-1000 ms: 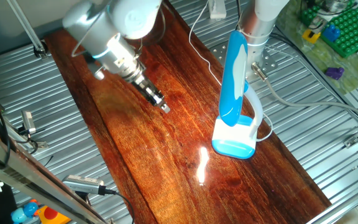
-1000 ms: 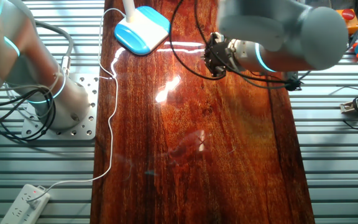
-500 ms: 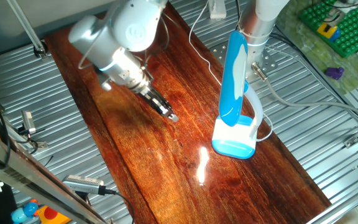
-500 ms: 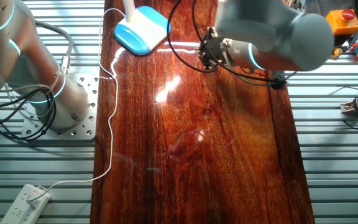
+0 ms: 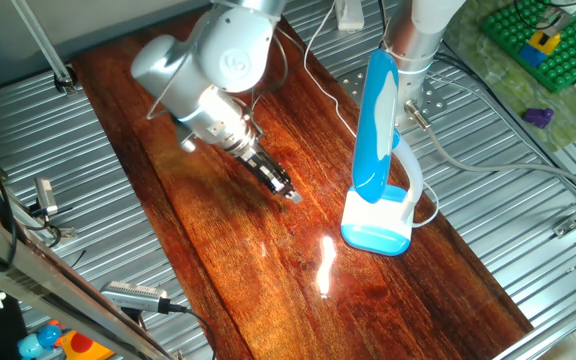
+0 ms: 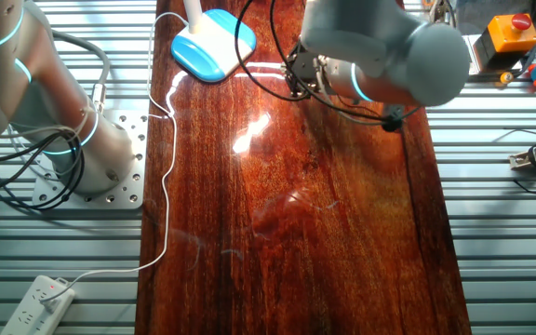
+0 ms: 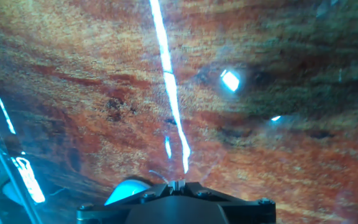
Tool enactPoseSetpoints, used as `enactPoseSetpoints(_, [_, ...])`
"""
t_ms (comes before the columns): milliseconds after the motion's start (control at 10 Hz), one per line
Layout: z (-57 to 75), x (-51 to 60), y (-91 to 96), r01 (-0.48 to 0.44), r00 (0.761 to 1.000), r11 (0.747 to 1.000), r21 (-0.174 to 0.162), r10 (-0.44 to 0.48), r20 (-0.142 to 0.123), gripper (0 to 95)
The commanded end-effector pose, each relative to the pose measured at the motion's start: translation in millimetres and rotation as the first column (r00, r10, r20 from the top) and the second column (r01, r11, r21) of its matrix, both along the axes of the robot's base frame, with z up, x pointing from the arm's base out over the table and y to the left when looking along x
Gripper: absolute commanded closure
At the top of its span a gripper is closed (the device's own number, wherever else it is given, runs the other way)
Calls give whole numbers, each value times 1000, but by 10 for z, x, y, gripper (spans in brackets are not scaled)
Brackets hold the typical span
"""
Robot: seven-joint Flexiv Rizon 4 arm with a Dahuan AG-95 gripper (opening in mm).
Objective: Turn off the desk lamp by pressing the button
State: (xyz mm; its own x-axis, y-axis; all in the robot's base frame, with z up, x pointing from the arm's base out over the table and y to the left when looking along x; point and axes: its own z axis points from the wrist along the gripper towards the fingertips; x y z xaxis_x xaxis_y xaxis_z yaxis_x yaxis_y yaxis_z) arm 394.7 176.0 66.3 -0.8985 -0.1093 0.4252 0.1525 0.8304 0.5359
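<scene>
The desk lamp stands on the wooden board, its long blue head above its white base with a light-blue rim. The base also shows at the top of the other fixed view, and a blue part of it at the bottom left of the hand view. I cannot make out the button in any view. My gripper hangs low over the board, a short way left of the lamp base, and it also shows in the other fixed view. In the hand view its fingertips touch each other and hold nothing.
A white cable runs along the board's edge to a power strip. A second robot's base stands beside the board. A green brick plate lies at the far right. An orange stop button box sits nearby.
My gripper has moved across the board toward the lamp base, down and to the right in one fixed view. The lamp has not moved.
</scene>
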Motion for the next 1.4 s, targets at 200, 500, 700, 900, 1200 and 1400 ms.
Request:
enactPoseSetpoints(200, [-16, -59, 20, 29, 999, 999, 45, -27, -33, 950])
enactPoseSetpoints(500, [-17, -61, 19, 13, 1000, 999, 30, -12, -23, 950])
enactPoseSetpoints(700, [-25, -70, 15, -2, 1000, 1000, 15, 2, -20, 950])
enactPoseSetpoints(900, [-33, -89, 5, -2, 1000, 1000, 6, 2, -6, 950])
enactPoseSetpoints(1200, [-33, -89, 5, -8, 1000, 1000, -12, 8, 8, 950])
enactPoseSetpoints(1400, [-33, -89, 5, -55, 998, 998, 5, 55, 17, 950])
